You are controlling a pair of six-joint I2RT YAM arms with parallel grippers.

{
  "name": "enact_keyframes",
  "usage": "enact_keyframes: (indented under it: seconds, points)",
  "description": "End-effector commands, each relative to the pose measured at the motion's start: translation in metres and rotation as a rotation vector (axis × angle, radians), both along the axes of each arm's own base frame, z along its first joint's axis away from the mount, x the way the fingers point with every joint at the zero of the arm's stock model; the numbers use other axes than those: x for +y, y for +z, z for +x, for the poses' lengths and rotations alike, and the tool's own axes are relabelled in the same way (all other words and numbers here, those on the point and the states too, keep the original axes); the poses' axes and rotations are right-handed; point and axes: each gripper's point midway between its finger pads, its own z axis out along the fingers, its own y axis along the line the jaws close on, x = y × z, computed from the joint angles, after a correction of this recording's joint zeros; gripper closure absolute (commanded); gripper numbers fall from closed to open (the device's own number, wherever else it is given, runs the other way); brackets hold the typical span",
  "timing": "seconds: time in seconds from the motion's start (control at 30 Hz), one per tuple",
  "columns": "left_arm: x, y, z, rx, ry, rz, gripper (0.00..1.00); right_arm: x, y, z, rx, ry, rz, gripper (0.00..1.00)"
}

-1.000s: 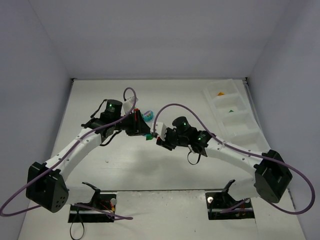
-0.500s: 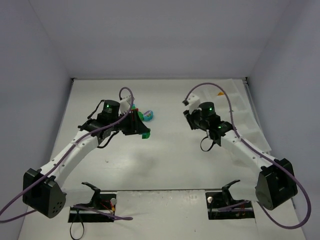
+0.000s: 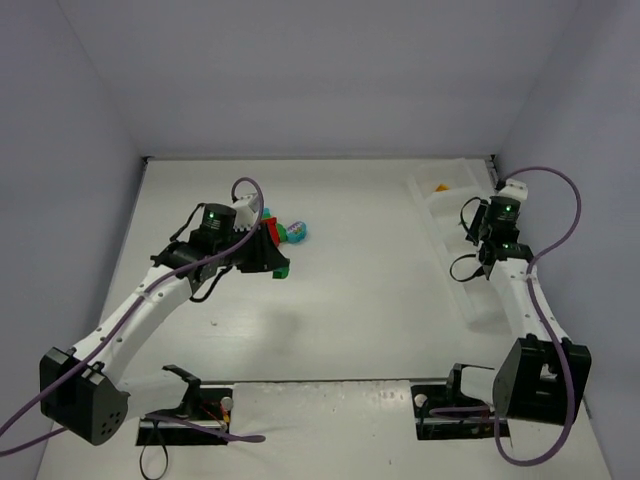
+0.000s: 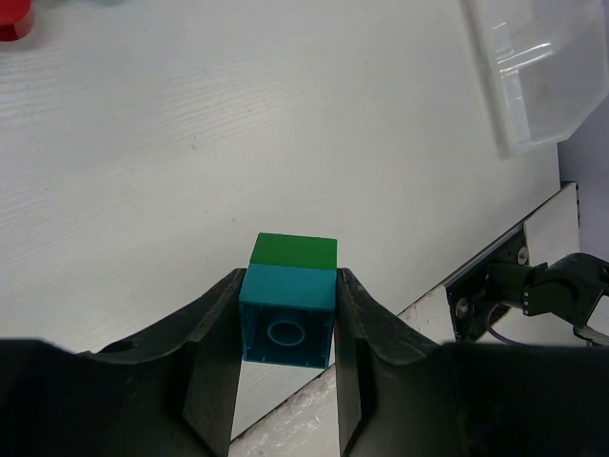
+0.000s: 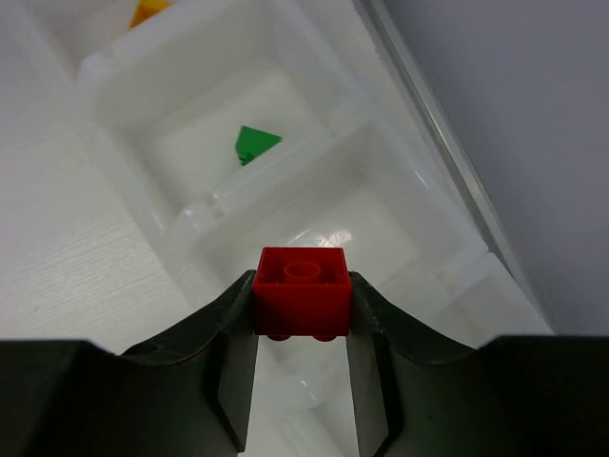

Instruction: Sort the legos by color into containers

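My left gripper [image 4: 285,328] is shut on a teal lego [image 4: 285,309] with a green lego [image 4: 295,250] stuck to its far side, held above the table. In the top view this gripper [image 3: 279,264] sits just below a small pile of loose legos [image 3: 293,231]. My right gripper [image 5: 303,324] is shut on a red lego [image 5: 303,290] over a bare compartment of the white containers tray [image 5: 381,105]. The compartment beyond holds a green lego [image 5: 255,143], and an orange lego [image 5: 147,11] lies in the farthest one. In the top view the right gripper [image 3: 476,232] hangs over the tray [image 3: 420,195].
A loose red lego [image 4: 11,17] lies at the top left of the left wrist view, and the tray's near end [image 4: 542,76] shows at its top right. The grey side walls stand close to the tray and to the table's left edge.
The right arm has swung from the table's middle to the right, carrying the red lego over the tray. The left gripper has shifted slightly left, still gripping the teal and green legos.
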Motion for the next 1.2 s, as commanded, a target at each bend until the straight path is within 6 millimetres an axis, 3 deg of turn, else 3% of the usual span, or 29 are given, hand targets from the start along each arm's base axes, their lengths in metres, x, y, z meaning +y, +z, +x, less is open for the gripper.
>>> enact_keyframes:
  seconds: [0.0, 0.2, 0.3, 0.33, 0.47, 0.6, 0.67, 0.7, 0.83, 0.93, 0.97, 1.07, 1.1, 1.17]
  points:
    - [0.0, 0.028, 0.009, -0.104, -0.009, -0.011, 1.0, -0.017, -0.009, 0.007, -0.004, -0.108, 0.063, 0.95]
    - [-0.004, 0.032, 0.011, -0.115, -0.025, -0.028, 1.0, -0.032, -0.029, 0.02, 0.04, -0.155, 0.091, 0.82]
    - [-0.005, 0.034, 0.011, -0.12, -0.03, -0.032, 1.0, -0.031, -0.029, 0.023, 0.042, -0.147, 0.096, 0.61]
    - [-0.005, 0.033, 0.011, -0.119, -0.03, -0.032, 1.0, -0.028, -0.029, 0.024, 0.039, -0.13, 0.109, 0.49]
    - [-0.008, 0.035, 0.014, -0.122, -0.032, -0.047, 1.0, -0.011, -0.019, 0.03, 0.017, -0.033, 0.138, 0.3]
    - [-0.013, 0.041, 0.018, -0.119, -0.031, -0.063, 1.0, 0.021, 0.011, 0.034, -0.058, 0.129, 0.15, 0.29]
    - [-0.014, 0.046, 0.023, -0.118, -0.018, -0.075, 1.0, 0.069, 0.026, 0.036, -0.106, 0.347, 0.176, 0.31]
    - [-0.016, 0.049, 0.025, -0.119, -0.012, -0.081, 1.0, 0.087, 0.044, 0.034, -0.159, 0.439, 0.151, 0.32]
    - [-0.022, 0.06, 0.038, -0.101, 0.038, -0.133, 1.0, 0.208, 0.063, -0.001, -0.215, 0.872, 0.241, 0.36]
    - [-0.03, 0.066, 0.047, -0.103, 0.065, -0.193, 1.0, 0.258, 0.078, -0.022, -0.258, 0.999, 0.277, 0.38]
    - [-0.033, 0.067, 0.049, -0.078, 0.087, -0.228, 1.0, 0.284, 0.085, -0.033, -0.28, 1.057, 0.297, 0.38]
    - [-0.045, 0.07, 0.054, -0.048, 0.102, -0.325, 1.0, 0.32, 0.097, -0.044, -0.318, 1.113, 0.364, 0.38]
    - [-0.047, 0.071, 0.055, -0.044, 0.104, -0.344, 1.0, 0.338, 0.096, -0.052, -0.312, 1.149, 0.373, 0.37]
    - [-0.051, 0.074, 0.057, -0.036, 0.11, -0.39, 1.0, 0.356, 0.092, -0.056, -0.296, 1.173, 0.386, 0.37]
